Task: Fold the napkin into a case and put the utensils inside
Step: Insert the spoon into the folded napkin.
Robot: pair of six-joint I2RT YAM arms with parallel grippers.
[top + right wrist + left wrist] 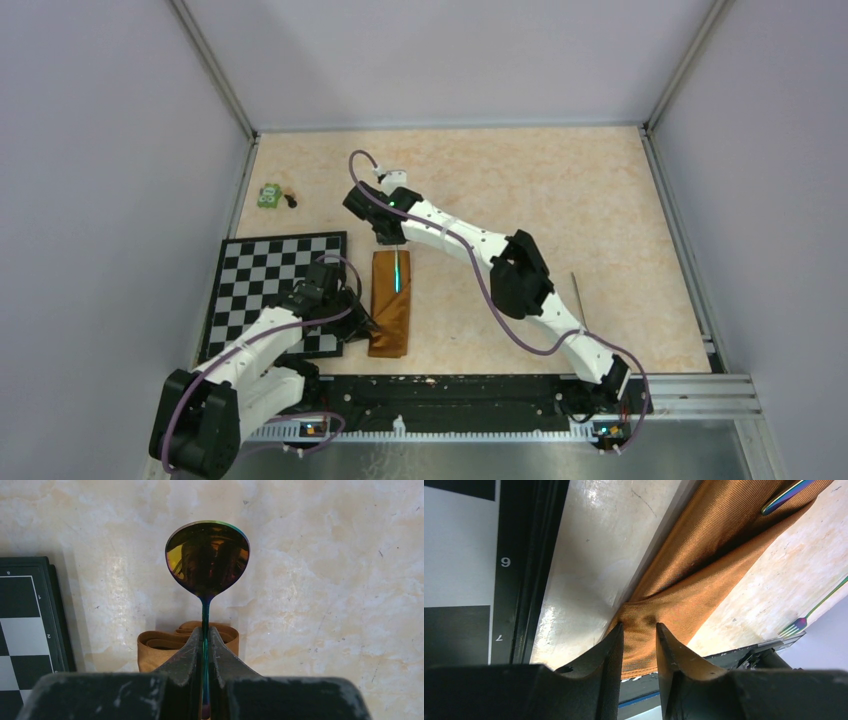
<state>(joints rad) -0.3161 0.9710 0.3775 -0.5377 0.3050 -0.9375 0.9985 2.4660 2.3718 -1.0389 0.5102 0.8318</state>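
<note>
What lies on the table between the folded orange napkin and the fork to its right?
Only bare table: the left wrist view shows nothing between the napkin and the fork. In the top view the right arm crosses above it.

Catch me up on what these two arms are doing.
The left gripper is partly open at the near end of the folded rust-orange napkin case. The right gripper is shut on the handle of an iridescent spoon at the case's far, open end; whether the handle is inside yet is unclear. A fork lies on the table, off to the right.
</note>
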